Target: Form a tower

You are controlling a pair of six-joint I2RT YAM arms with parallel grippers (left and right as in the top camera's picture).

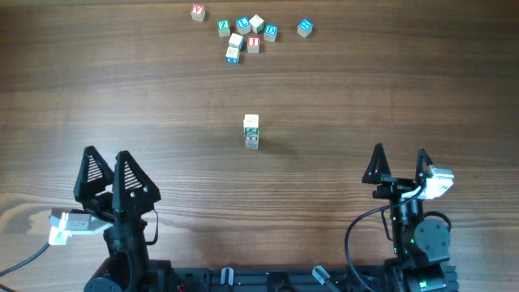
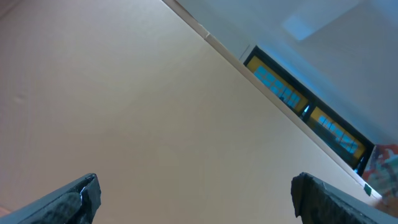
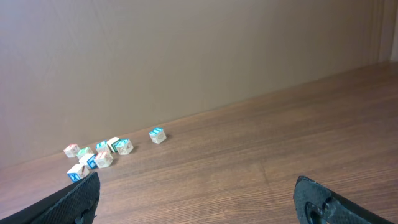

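Observation:
The tower (image 1: 251, 131), a narrow column of pale letter cubes with green and blue marks, stands in the middle of the wooden table (image 1: 365, 89). My left gripper (image 1: 107, 154) is open near the front left, well away from the tower, with nothing between its fingers. My right gripper (image 1: 400, 151) is open and empty at the front right. In the left wrist view the left gripper (image 2: 196, 199) points up at a plain wall. The right wrist view has the right gripper (image 3: 199, 200) wide above bare table. Neither wrist view shows the tower.
Several loose letter cubes (image 1: 247, 34) lie scattered at the far edge of the table, one blue cube (image 1: 305, 27) apart to the right. The right wrist view shows these cubes (image 3: 99, 155) along the wall. Cables run by both arm bases.

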